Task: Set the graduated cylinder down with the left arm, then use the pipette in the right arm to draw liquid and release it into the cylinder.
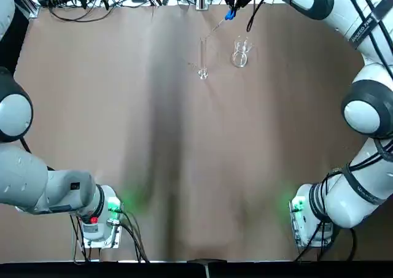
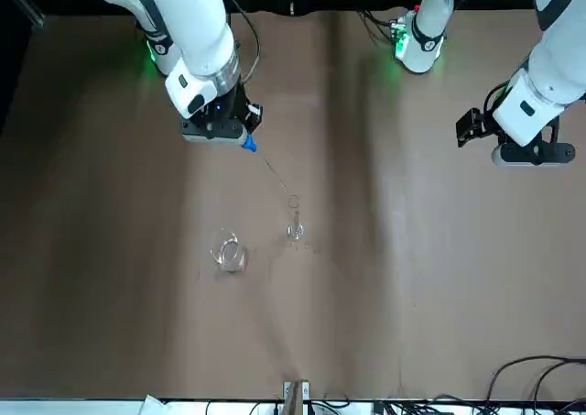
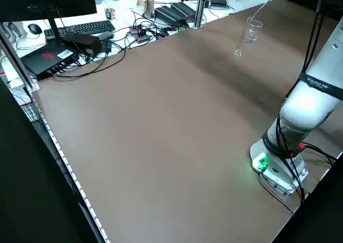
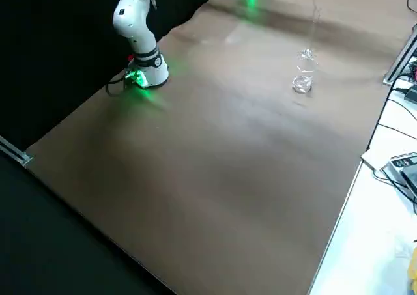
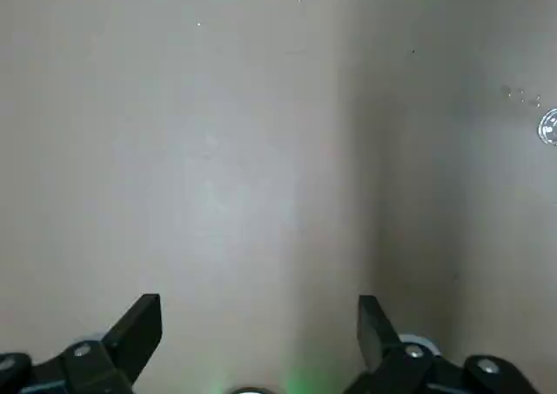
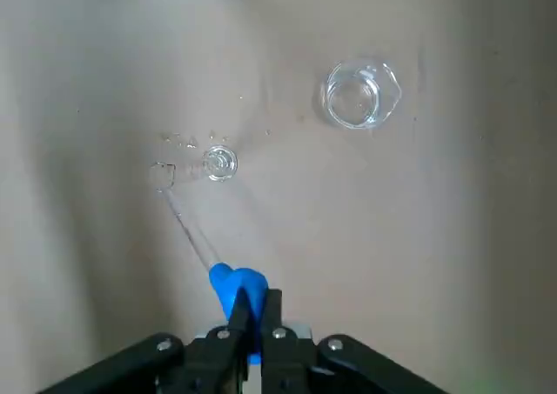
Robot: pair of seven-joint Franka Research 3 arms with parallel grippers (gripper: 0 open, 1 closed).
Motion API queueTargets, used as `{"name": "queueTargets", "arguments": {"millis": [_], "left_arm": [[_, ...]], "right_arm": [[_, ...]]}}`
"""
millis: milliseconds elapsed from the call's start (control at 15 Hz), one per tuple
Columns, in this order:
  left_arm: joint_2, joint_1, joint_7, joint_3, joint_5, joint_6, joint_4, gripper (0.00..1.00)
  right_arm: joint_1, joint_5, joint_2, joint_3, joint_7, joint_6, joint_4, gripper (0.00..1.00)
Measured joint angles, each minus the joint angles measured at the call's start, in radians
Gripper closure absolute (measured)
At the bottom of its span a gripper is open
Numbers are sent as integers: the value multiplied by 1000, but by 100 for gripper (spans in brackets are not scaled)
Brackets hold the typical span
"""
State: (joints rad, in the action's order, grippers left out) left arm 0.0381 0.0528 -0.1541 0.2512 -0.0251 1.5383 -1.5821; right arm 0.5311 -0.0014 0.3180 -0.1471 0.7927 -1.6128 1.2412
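Blue bulb of pipette clamped by right gripper; tip held at mouth of graduated cylinder, upright beside beaker. Release step judged in hand; bulb squeeze needed next. Left gripper parked, fingers apart, empty.

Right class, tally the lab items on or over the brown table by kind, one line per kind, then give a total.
Graduated cylinder: 1
Beaker: 1
Pipette, held in the right hand: 1
Total: 3
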Motion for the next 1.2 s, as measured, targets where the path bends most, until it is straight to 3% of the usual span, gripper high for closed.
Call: {"name": "queueTargets", "arguments": {"millis": [533,1200], "left_arm": [[0,1,0,0,0,0,11,0],[-6,1,6,8,0,0,17,0]], "right_arm": [[-4,-2,-7,16,0,4,-2,93],[-128,-52,-15,24,-29,38,3,93]]}}
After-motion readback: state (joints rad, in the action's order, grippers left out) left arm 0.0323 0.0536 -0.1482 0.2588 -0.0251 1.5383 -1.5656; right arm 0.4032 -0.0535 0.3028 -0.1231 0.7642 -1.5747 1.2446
